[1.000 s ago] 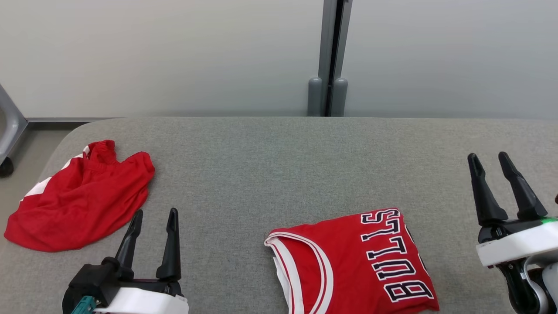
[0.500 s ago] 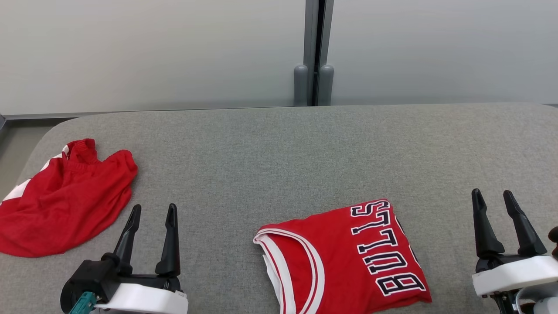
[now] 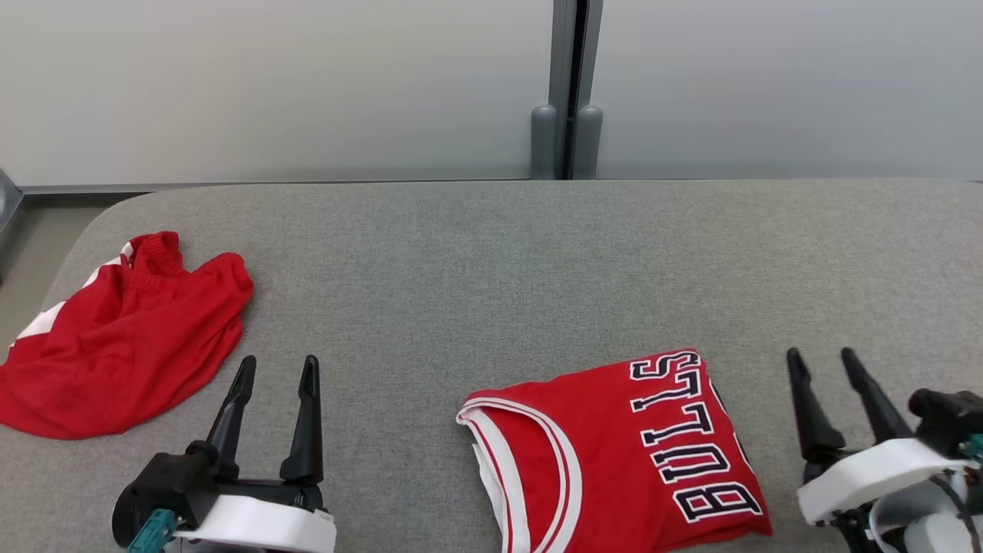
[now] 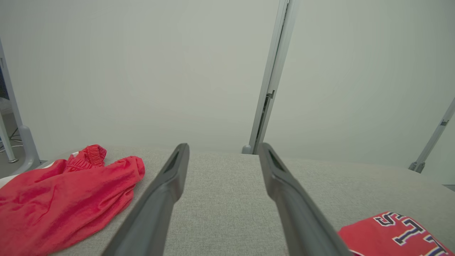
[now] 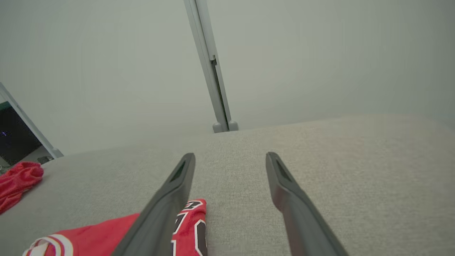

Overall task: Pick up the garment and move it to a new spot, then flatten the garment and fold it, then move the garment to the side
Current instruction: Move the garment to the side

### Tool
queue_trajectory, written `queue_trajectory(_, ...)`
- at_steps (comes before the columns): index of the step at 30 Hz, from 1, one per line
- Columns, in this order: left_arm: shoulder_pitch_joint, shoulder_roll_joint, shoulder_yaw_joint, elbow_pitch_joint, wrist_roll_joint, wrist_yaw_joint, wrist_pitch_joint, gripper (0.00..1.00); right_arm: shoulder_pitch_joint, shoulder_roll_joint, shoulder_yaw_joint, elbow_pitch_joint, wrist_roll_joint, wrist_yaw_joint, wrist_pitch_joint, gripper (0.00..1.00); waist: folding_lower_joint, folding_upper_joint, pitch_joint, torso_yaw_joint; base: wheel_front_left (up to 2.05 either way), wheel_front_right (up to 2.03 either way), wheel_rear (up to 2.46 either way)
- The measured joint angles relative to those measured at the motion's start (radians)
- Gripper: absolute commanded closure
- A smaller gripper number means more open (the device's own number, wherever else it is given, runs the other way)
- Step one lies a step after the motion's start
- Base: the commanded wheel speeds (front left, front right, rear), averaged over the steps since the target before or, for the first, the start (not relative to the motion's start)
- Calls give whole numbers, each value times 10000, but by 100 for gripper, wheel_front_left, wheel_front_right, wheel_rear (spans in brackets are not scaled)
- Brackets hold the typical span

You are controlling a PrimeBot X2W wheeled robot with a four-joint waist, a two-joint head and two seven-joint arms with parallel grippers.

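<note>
A folded red jersey (image 3: 614, 453) with BULLS lettering lies flat at the front of the grey padded table (image 3: 491, 269), collar toward the left. A crumpled red garment (image 3: 123, 338) with white trim lies at the table's left end. My left gripper (image 3: 279, 361) stands open between the two, holding nothing. My right gripper (image 3: 819, 355) is open just right of the jersey, not touching it. Past my open left gripper (image 4: 223, 146) I see the crumpled garment (image 4: 64, 195) on the left and the jersey's (image 4: 391, 234) corner at the lower right. The jersey (image 5: 106, 231) lies beside and below my open right gripper (image 5: 231, 155).
A pale wall with a grey vertical post (image 3: 568, 92) runs along the table's far edge. The table's rounded left corner (image 3: 84, 230) drops to the floor. Bare grey fabric spans the middle and the far right.
My right gripper has come down lower over the table and turned a little. The head camera has shifted slightly. The left gripper and both garments stay put.
</note>
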Motion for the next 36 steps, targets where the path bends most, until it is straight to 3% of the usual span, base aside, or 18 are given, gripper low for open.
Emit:
queue_trajectory(2, -28, 0, -17, 15, 0, -10, 0, 0, -89, 50, 130, 165, 38, 0, 257, 0, 0, 0, 16, 25, 0, 0, 0)
queue_trajectory(7, -195, -10, -115, 115, 0, -77, 0, 0, -812, 10, 965, 1141, 314, 2, 2169, 0, 0, 0, 84, 211, 0, 0, 0)
queue_trajectory(15, -343, -19, -253, 224, -8, -84, 0, 0, -1263, 82, 947, 2608, 1124, 0, 5242, 0, 0, 0, 86, 718, 0, 0, 0)
queue_trajectory(21, -342, -17, -291, 247, -19, -82, 0, 0, -1263, 104, 988, 2564, 1657, 0, 5963, 0, 0, 0, 54, 998, 0, 0, 0)
queue_trajectory(22, -342, -17, -307, 251, -21, -82, 0, 0, -1250, 86, 1028, 2527, 1712, 0, 5986, 14, 0, 0, 52, 1025, 0, 0, 0)
queue_trajectory(24, -343, -17, -332, 255, -35, -75, 0, 0, -1204, 48, 1097, 2416, 1781, 0, 5914, 93, 0, 0, 49, 1061, 0, 0, 0)
queue_trajectory(25, -343, -17, -347, 257, -35, -69, 0, 0, -1194, 40, 1127, 2374, 1802, 0, 5856, 100, 0, 0, 43, 1065, 0, 0, 0)
queue_trajectory(36, -377, -19, -700, 100, -75, -84, -2, 0, -1831, -407, 1588, 1891, 1762, 2, 4947, 100, 0, 0, 8, 611, 0, 0, 0)
